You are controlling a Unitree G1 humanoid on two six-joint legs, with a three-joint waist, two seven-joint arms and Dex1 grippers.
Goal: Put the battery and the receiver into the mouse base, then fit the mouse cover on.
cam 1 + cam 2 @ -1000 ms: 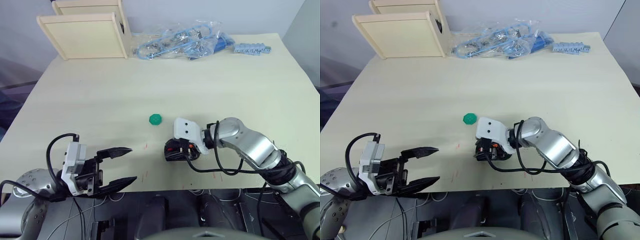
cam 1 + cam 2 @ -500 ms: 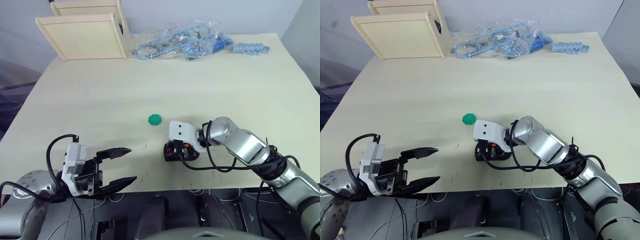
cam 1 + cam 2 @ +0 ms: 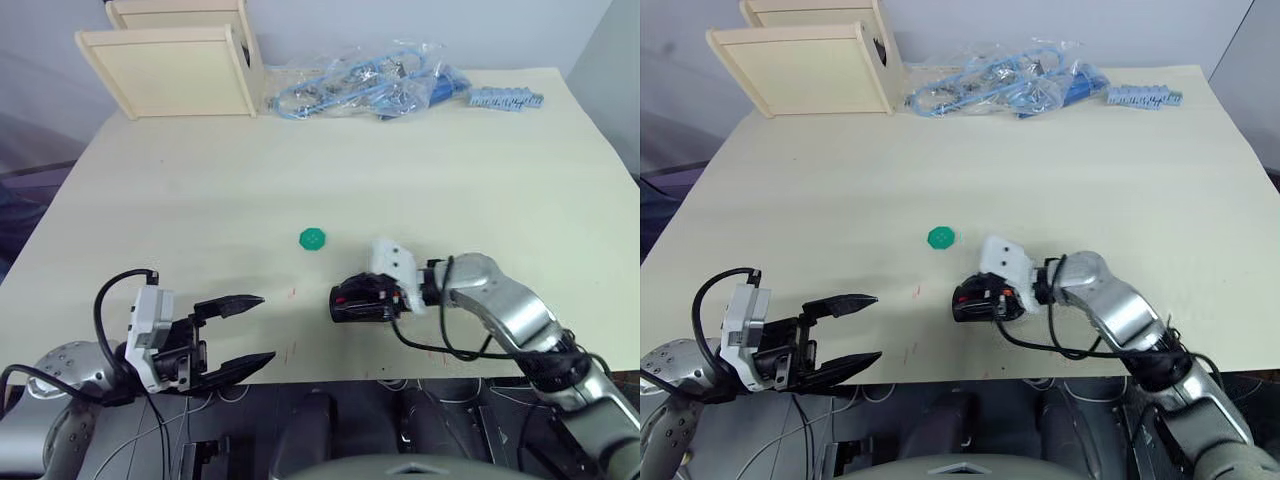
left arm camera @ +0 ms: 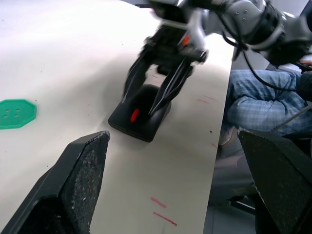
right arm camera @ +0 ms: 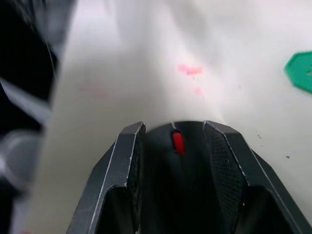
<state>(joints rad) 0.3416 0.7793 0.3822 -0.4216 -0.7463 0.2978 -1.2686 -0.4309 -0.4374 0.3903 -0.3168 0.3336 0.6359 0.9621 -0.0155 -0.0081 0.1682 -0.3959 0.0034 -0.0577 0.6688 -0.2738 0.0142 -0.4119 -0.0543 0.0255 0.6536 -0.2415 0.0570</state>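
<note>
from my left eye, the black mouse with its small red scroll wheel (image 3: 352, 301) lies on the pale beige table (image 3: 400, 160) near the front edge, its long axis running across the table from side to side, the wheel end towards my left. my right gripper (image 3: 372, 300) reaches in from the right and its two black fingers flank the mouse body. my left gripper (image 3: 240, 335) hangs at the table's front edge, well apart from the mouse, fingers spread wide with nothing between them. a green octagonal plastic disc (image 3: 312, 239) sits just behind the mouse; far back lie a clear bag of blue cables (image 3: 360, 82), a strip of blue plastic parts (image 3: 503, 97) and two pale wooden boxes (image 3: 170, 60).

my right eye gives the same layout, with the mouse a little left of where the other eye puts it (only the stereo offset).

my left wrist view adds what the eyes lack: the mouse seen from its wheel end, sitting flat on the table with the smooth black shell on top, and my right fingers (image 4: 170, 87) straddling its sides. a person's knees in blue checked cloth (image 4: 258, 102) show past the table edge.

my right wrist view looks along the mouse's back: both fingers press against its flanks, so i am clamped on it, and faint red marks (image 5: 190, 70) dot the table beyond its nose.
</note>
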